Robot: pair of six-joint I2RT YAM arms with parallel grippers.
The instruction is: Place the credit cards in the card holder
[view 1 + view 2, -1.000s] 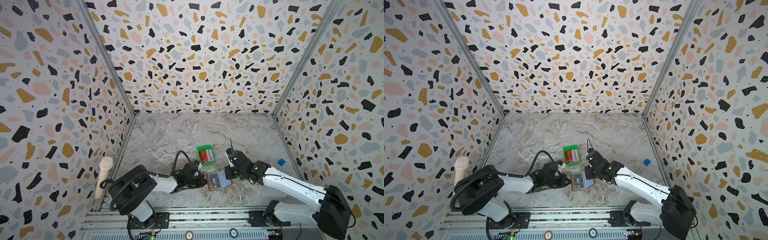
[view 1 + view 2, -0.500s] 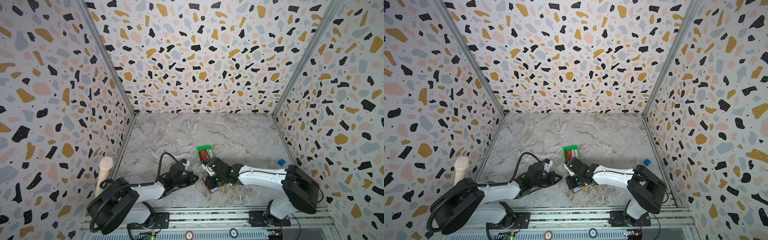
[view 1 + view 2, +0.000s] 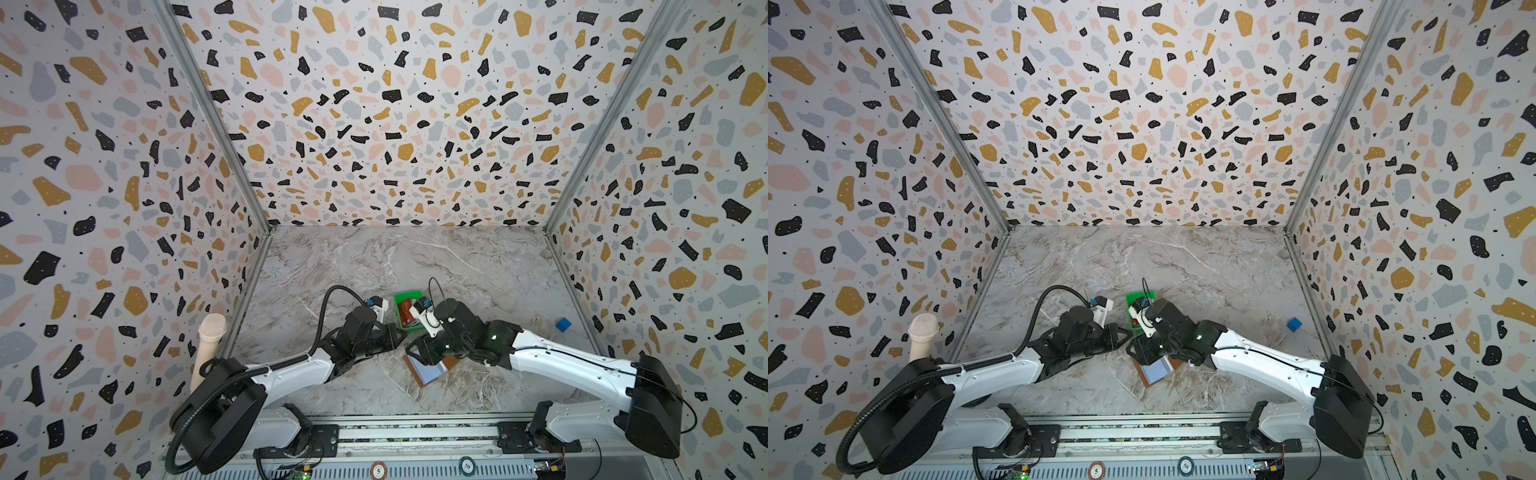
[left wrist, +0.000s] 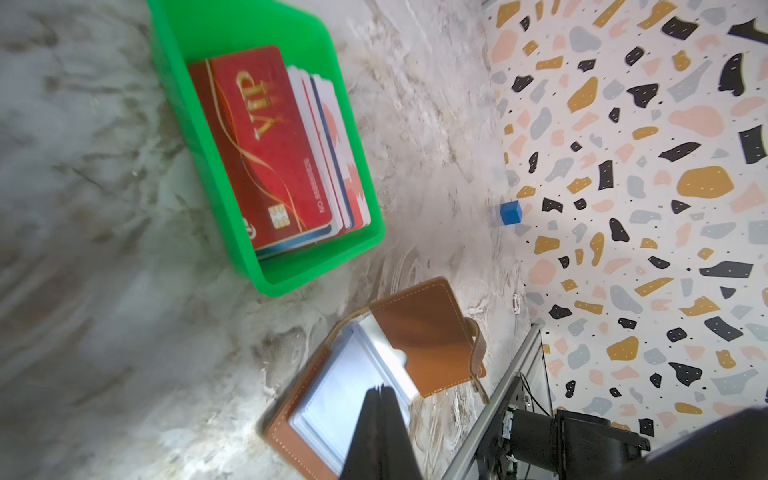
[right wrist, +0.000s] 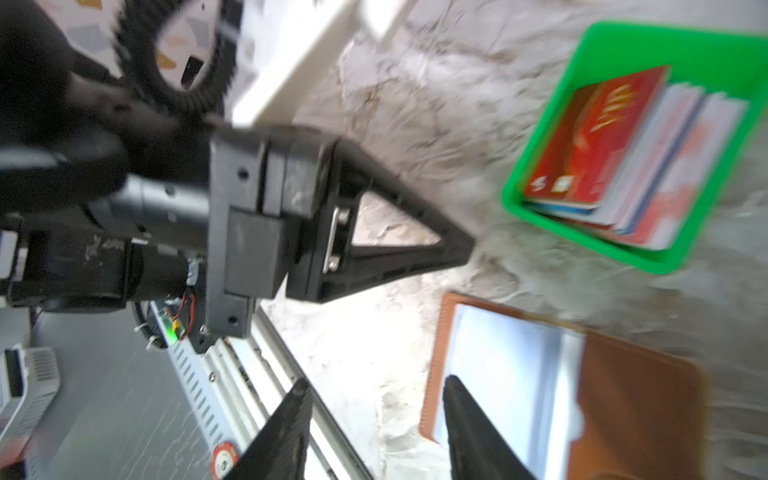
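**Two arms close in on an opened wallet.** Both arms are shown low over the marble table [image 3: 374,266], close to the front rail [image 3: 415,432], with their tools brought almost tip to tip.

The right gripper [image 5: 374,399] is seen released, its jaws parted with nothing between them. One finger [image 5: 469,419] is poised over the card holder [image 5: 511,374]. Whether it touches the sleeve cannot be told.

The left gripper [image 4: 380,399] is clenched on nothing, and its closed tip is aimed at the gap between the holder and the green tray [image 4: 249,25].

The holder is laid open directly beneath the right gripper, with its clear sleeves facing up and a tan flap laid open beside them.

The credit cards [image 4: 270,145] are stacked leaning in the tray, a red one uppermost. They lie just beyond the left gripper's tip and just behind the right gripper. Their long axis follows the tray's and appears to run at a slant to the left gripper's line.

The left gripper is judged the nearer to the cards, though it would have to be opened first. The right is judged better placed to steady the holder.

A blue cube [image 3: 563,324] is left well apart from both tools, on the right arm's outer side.
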